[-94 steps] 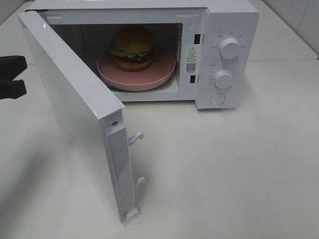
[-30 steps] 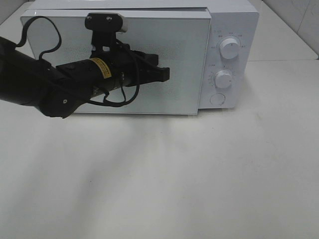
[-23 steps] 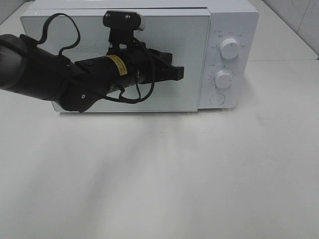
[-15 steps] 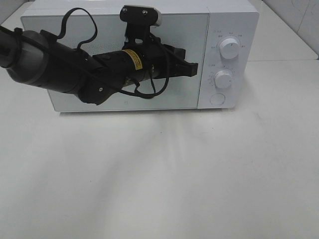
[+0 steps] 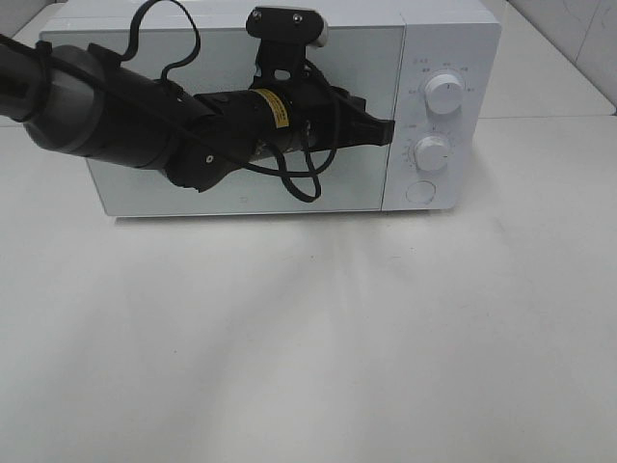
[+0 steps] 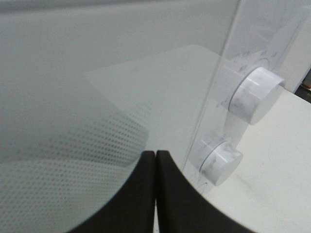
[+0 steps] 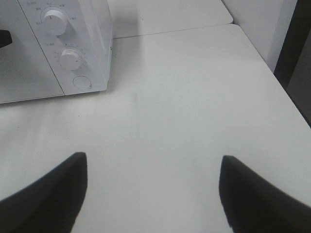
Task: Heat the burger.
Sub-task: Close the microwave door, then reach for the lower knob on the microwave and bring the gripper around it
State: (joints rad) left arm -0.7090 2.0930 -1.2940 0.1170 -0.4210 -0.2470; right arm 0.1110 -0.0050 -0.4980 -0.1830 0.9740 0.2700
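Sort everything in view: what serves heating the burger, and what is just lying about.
Job in hand: microwave door, shut; left gripper, shut, by the door's knob-side edge; upper knob; lower knob. The burger is not in view.

Lying about: right gripper, open above the table.

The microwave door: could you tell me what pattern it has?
The microwave door has fine small dots; clearest in the left wrist view.

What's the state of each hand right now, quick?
Left hand: closed, holding nothing, tips at the microwave door.
Right hand: open, empty, above the table.
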